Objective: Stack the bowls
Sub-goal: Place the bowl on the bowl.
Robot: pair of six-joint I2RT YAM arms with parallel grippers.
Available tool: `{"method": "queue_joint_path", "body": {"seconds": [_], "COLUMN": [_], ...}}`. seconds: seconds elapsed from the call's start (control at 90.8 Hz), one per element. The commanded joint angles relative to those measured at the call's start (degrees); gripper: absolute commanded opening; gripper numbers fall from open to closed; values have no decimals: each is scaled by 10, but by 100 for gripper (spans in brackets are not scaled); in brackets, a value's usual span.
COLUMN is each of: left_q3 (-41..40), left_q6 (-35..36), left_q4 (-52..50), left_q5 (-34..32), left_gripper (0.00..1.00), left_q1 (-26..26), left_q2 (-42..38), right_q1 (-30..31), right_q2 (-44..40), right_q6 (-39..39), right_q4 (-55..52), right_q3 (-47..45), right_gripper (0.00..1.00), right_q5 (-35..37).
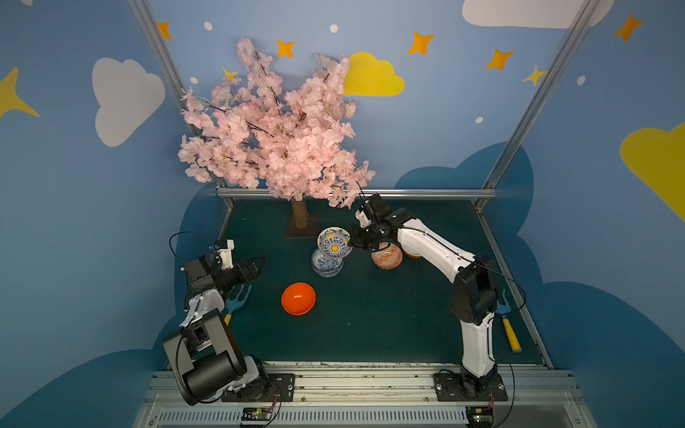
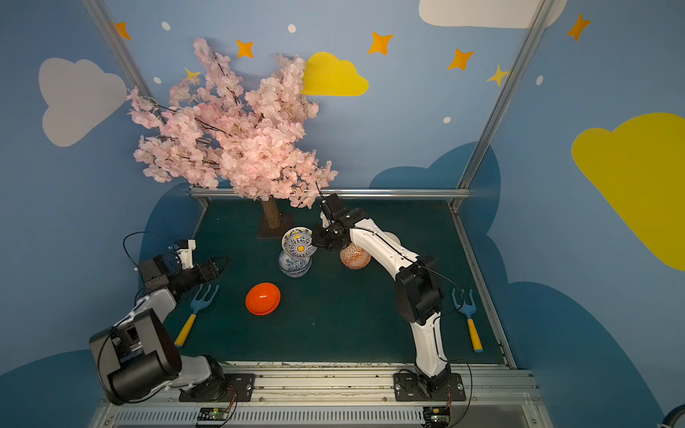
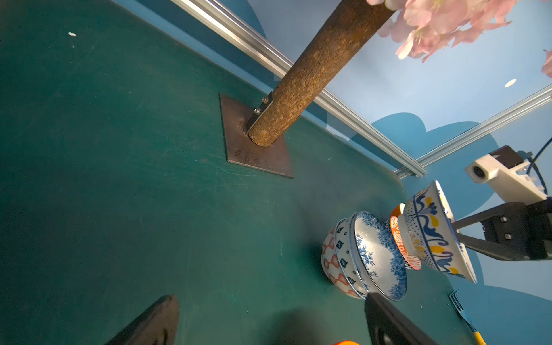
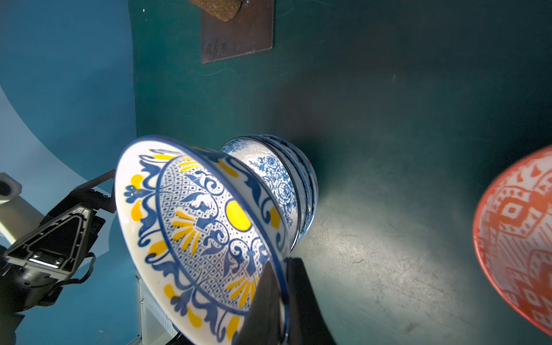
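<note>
Right end effector [image 4: 283,298] is clamped on the rim of the blue-yellow bowl [image 4: 194,233], one finger [image 4: 265,298] inside and one outside the wall. The bowl is glazed ceramic with a round flared cone shape, a narrow foot and a dark blue rim line. Inside it has blue scrollwork, a fine lattice and a yellow disc at the centre. It is round, so it has no long axis. Its mouth faces up, roughly parallel to the rims below it.

The bowl sits over the stack [image 1: 327,265] at mid worktop [image 1: 407,326], in front of the tree trunk [image 1: 300,216]. I can't tell whether its foot touches the top stack bowl.

The left wrist view shows the stack [image 3: 364,257] as three nested bowls, mouths up:
- top: glossy blue floral
- middle: blue-white with small squares
- bottom: orange lattice on white

An orange-white patterned bowl [image 1: 386,256] stands upright beside the stack on the right-arm side, partly under that arm. A glossy orange bowl [image 1: 298,298] sits alone nearer the front. It is smooth and plain and sits apart from the stack.

Left end effector [image 1: 255,265] is over the left side of the worktop. Its fingers [image 3: 149,322] are well apart and hold nothing.

The worktop is a dark green mat, scuffed. There is a blue toy fork with a yellow handle on each side: left fork [image 2: 196,307], right fork [image 2: 469,318].
</note>
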Motion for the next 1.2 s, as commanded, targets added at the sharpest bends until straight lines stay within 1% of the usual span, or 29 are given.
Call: {"method": "queue_joint_path", "body": {"seconds": [0.0, 0.22, 0.617, 0.749, 1.189], "left_q3": [2, 0, -2, -5, -5], "left_q6": [23, 61, 105, 112, 114], "left_q4": [-9, -34, -65, -67, -69], "left_q5": [13, -5, -33, -41, -43], "left_gripper": [100, 100, 100, 100, 100], "left_q1": [-15, -50, -99, -106, -108], "left_q2": [-8, -20, -34, -40, -43], "right_q1": [4, 11, 23, 28, 35], "right_q2": [11, 28, 54, 60, 86], "right_q6": [7, 2, -3, -6, -10], "right_q4": [22, 9, -21, -34, -53], "right_q3": [26, 42, 71, 79, 101], "right_gripper": [0, 0, 0, 0, 0], "right_q5": [-23, -15, 9, 21, 22]}}
